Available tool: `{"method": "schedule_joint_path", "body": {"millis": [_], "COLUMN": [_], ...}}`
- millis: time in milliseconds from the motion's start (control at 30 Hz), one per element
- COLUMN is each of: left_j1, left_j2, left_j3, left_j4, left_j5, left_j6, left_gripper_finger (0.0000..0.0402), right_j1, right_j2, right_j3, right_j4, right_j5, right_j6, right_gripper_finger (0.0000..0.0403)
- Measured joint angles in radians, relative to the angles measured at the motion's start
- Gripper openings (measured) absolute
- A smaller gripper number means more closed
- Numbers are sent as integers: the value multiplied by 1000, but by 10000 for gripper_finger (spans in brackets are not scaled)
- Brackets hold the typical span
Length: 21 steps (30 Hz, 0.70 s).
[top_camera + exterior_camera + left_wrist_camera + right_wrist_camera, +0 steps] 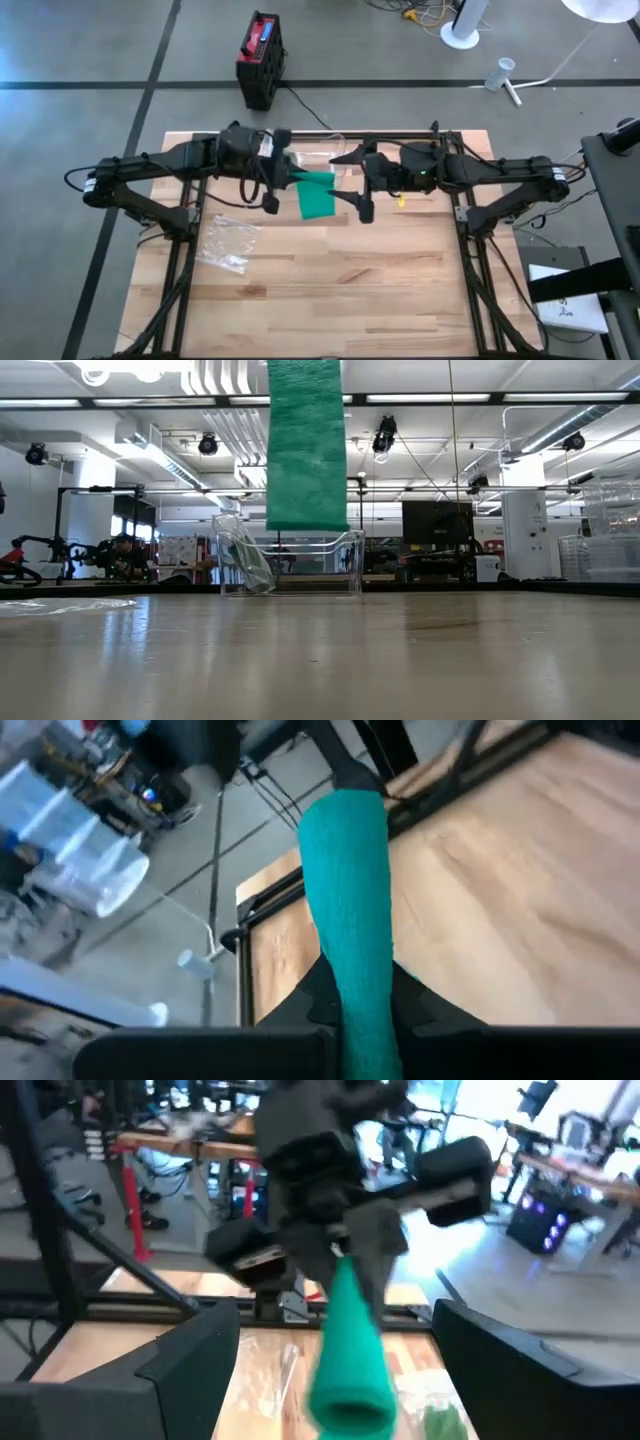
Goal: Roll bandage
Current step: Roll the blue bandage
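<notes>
Green crepe cloth is what you have pinched between your left fingers [350, 1020]: they are closed tight on the upper end of the bandage [318, 195], and the strip hangs down from them as one long flat ribbon, clear of the desk [330, 290] as the low view shows. Its weave looks soft and slightly ribbed, and the upper end is rolled into an open tube when seen from your right wrist. Just beyond that rolled end, your right fingers [352, 180] stand well apart, one on each side of the strip and holding nothing. So by my reading the rolling is under way: a roll has formed in your left fingers, with the rest hanging from it, and some of the winding is left. Farther from your fingers, on the pale planked wood of the desk, lies a crumpled clear plastic bag [226, 243], thin and glossy. At the far edge of the desk stands a clear plastic bin [300, 565] with hard straight walls, with a second piece of clear film leaning inside it.
</notes>
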Motion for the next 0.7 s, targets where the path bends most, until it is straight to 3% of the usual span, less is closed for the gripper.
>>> {"method": "schedule_joint_path", "body": {"millis": [233, 500, 700], "left_j1": [-20, -75, -104], "left_j2": [0, 0, 0], "left_j3": [0, 0, 1], "left_j4": [-74, -118, -117], "left_j5": [-159, -173, -209], "left_j6": [203, 270, 317], "left_gripper_finger": [10, 10, 10], "right_j1": [1, -2, -2], "right_j2": [27, 45, 98], "right_j3": [-60, -181, -193], "right_j4": [112, 282, 292], "right_j5": [18, 67, 62], "right_j6": [57, 60, 85], "right_gripper_finger": [297, 261, 245]}}
